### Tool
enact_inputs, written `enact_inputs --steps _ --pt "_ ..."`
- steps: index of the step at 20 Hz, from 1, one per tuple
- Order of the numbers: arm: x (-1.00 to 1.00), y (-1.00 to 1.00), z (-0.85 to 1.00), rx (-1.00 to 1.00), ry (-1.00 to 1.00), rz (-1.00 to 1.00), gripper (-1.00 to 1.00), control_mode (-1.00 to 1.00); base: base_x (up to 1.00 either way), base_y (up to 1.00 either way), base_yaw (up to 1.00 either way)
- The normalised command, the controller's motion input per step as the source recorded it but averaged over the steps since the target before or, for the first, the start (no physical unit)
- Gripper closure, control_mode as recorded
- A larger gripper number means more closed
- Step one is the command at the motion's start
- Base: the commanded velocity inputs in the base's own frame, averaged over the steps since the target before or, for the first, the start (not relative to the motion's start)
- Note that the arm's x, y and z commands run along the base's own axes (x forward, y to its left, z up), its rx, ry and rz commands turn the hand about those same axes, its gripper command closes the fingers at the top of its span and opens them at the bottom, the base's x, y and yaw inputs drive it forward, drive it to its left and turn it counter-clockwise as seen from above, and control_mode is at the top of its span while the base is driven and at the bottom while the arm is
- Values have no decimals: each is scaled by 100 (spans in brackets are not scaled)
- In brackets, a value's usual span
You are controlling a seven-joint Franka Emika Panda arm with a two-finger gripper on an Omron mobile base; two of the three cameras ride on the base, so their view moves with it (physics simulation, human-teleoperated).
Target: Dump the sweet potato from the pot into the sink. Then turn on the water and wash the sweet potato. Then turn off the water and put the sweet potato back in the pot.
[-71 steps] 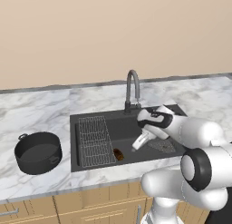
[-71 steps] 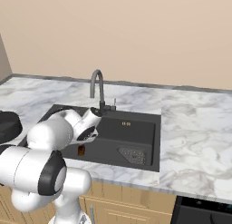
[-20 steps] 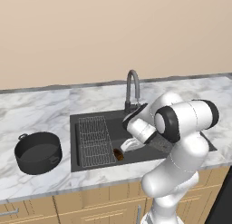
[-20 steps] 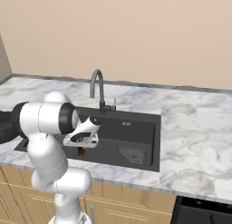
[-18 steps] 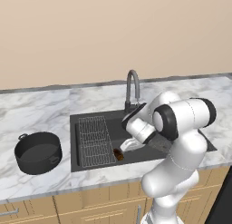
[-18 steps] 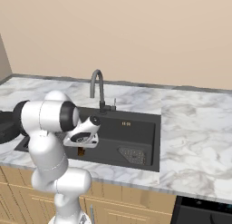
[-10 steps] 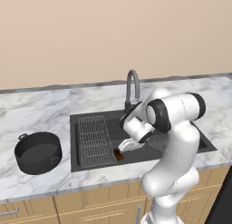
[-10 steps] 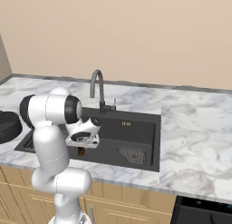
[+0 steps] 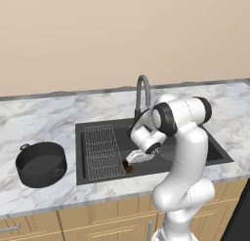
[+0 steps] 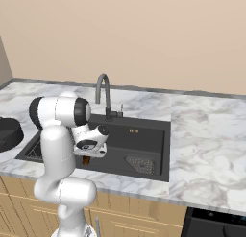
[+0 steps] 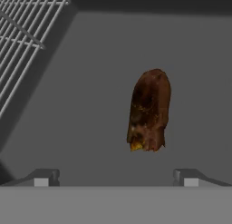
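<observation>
End effector [image 11: 116, 177] hovers spread wide above the sweet potato [image 11: 149, 110] in the sink [image 9: 215, 152]; it should straddle the middle before pinching.

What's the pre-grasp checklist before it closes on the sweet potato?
1. Sweet potato lying loose on the sink floor: ok.
2. Gripper open, jaws wide apart: ok.
3. Sweet potato between the fingertips: not ok, it lies ahead of the tips and off toward one side in the hand view.
4. Wire grid rack out of the closing path: ok, off to one side.
5. Water off at the faucet: ok, no stream visible.
6. Pot upright on the counter, ready to receive: ok.
</observation>
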Motion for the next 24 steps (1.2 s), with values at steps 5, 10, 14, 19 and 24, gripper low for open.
enact_inputs --steps 5,10,14,19,24 --pt "20 8 -21 0 0 -1 -100 -100 0 0 0" --pt "27 12 -17 0 0 -2 -100 -100 0 0 0" --pt "23 13 -18 0 0 -3 -100 -100 0 0 0" --pt "14 3 -21 0 0 -3 -100 -100 0 0 0" --pt "10 0 -21 0 0 -4 -100 -100 0 0 0"
